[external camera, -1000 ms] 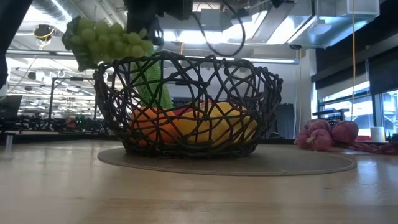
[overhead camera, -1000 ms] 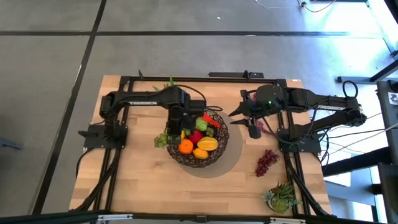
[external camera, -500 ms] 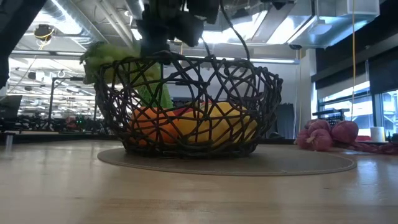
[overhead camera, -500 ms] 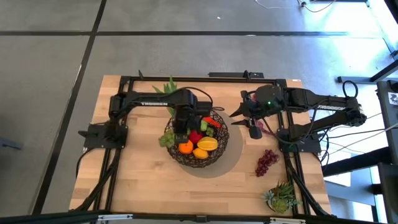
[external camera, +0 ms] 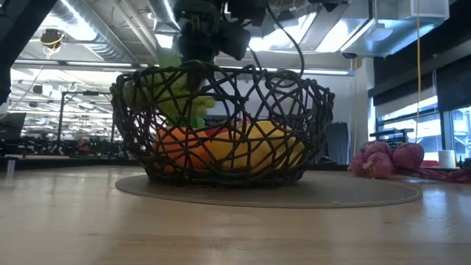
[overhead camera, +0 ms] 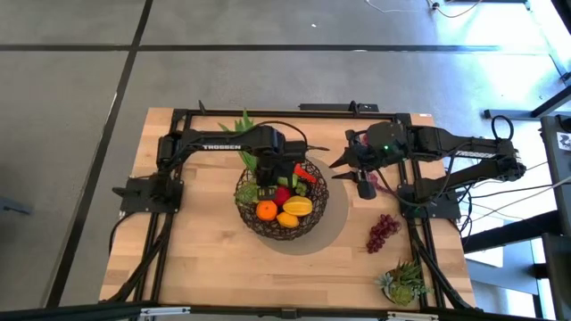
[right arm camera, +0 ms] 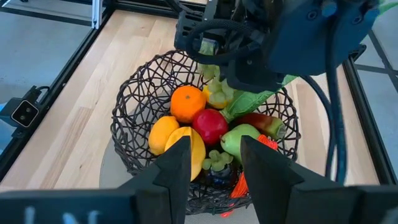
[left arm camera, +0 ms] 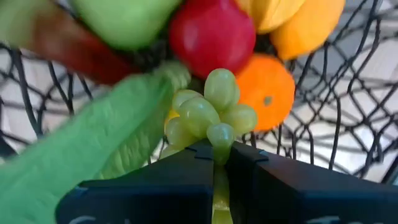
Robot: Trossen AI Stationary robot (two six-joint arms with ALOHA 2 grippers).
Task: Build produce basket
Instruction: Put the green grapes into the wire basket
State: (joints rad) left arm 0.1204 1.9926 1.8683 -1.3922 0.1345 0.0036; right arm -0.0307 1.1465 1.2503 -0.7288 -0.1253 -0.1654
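The dark wire basket (overhead camera: 308, 223) stands on its grey mat (overhead camera: 337, 227) at mid-table. It holds an orange (overhead camera: 266, 211), mango (overhead camera: 298, 206), red apple (overhead camera: 282, 196), green apple, chilli and a leafy green stalk (left arm camera: 93, 143). My left gripper (overhead camera: 266, 183) is above the basket's left half, shut on a bunch of green grapes (left arm camera: 208, 115), seen in the low view as grapes (external camera: 180, 110) inside the mesh. My right gripper (right arm camera: 217, 163) is open and waits right of the basket. Purple grapes (overhead camera: 382, 232) lie on the table. My left gripper pinches the green grape bunch by its stem end (left arm camera: 219, 177) between the two fingers, coming from above and pointing down. The bunch hangs below the fingers (left arm camera: 255, 180) inside the basket, above the orange and the leafy stalk. Whether it rests on them I cannot tell.
A spiky green succulent (overhead camera: 403, 283) stands at the near right corner. Pink-purple bulbs (external camera: 383, 158) lie on the table under the right arm. Bare wood lies near and left of the basket. Black arm frames run along both table sides.
My left gripper has moved toward the table's right, over the basket's left rim, and down, staying shut. The green grapes have gone from outside and above the rim to hanging inside the basket.
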